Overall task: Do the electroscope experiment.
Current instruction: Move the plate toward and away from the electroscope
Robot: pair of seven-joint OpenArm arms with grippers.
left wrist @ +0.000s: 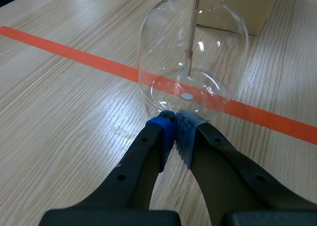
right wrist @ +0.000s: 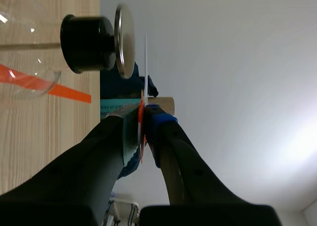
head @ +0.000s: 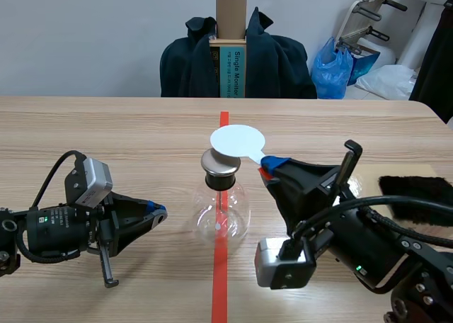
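Note:
A clear glass flask with a black stopper and a metal cap stands on the red centre line. My right gripper is shut on the red handle of a white round paddle, whose disc hovers just above the cap. The right wrist view shows the paddle edge-on, a small gap from the metal cap, with its handle pinched in the right gripper. My left gripper lies low on the table left of the flask, shut on nothing. In the left wrist view the left gripper points at the flask, a few centimetres short of it.
A black fuzzy cloth lies on a beige board at the right of the table. Behind the far edge a chair draped with a dark jacket holds a cardboard box. A blue bag sits beyond.

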